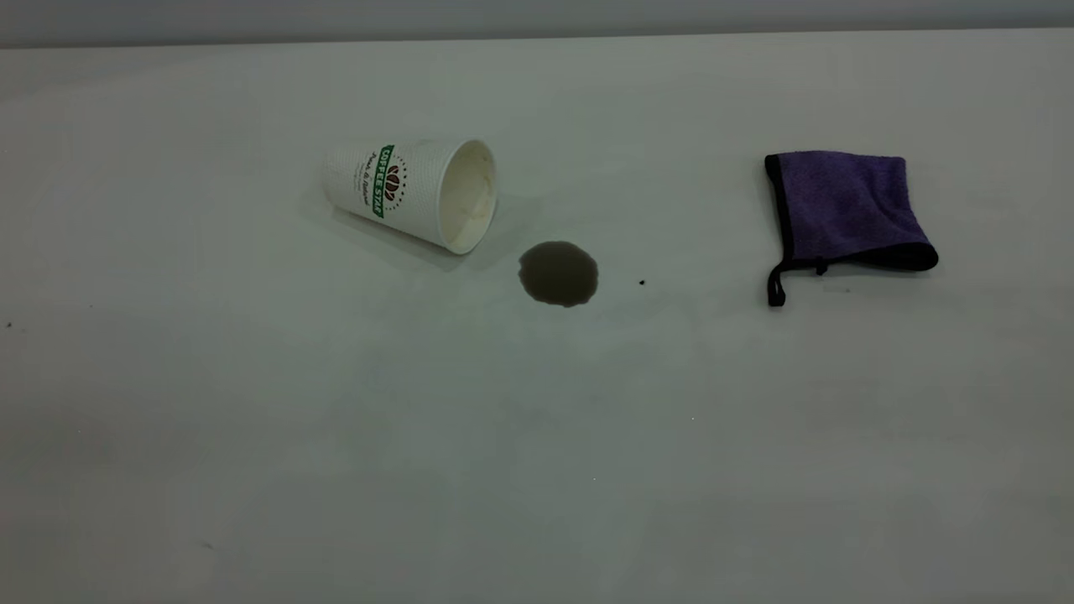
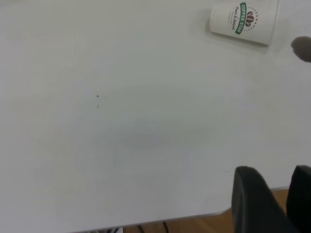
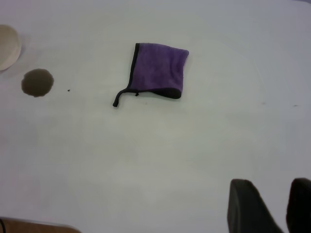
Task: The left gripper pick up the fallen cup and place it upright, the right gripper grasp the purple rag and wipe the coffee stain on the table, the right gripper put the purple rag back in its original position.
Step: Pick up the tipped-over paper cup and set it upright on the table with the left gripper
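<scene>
The fallen cup [image 1: 411,193] lies on its side on the white table [image 1: 336,436], its cream mouth turned toward the coffee stain [image 1: 558,273], a dark round puddle just in front of the rim. The purple rag [image 1: 847,210] lies flat far to the right, its black loop at the near corner. No arm shows in the exterior view. In the left wrist view my left gripper [image 2: 278,194] hangs open and empty over the table edge, far from the cup [image 2: 244,20]. My right gripper [image 3: 274,201] is open and empty, well short of the rag [image 3: 158,72]; the stain [image 3: 37,82] lies beyond.
A tiny black speck [image 1: 642,283] sits just right of the stain. The table's near edge [image 2: 170,218] runs below the left gripper, with wood floor beyond it. The back edge of the table [image 1: 537,38] meets a grey wall.
</scene>
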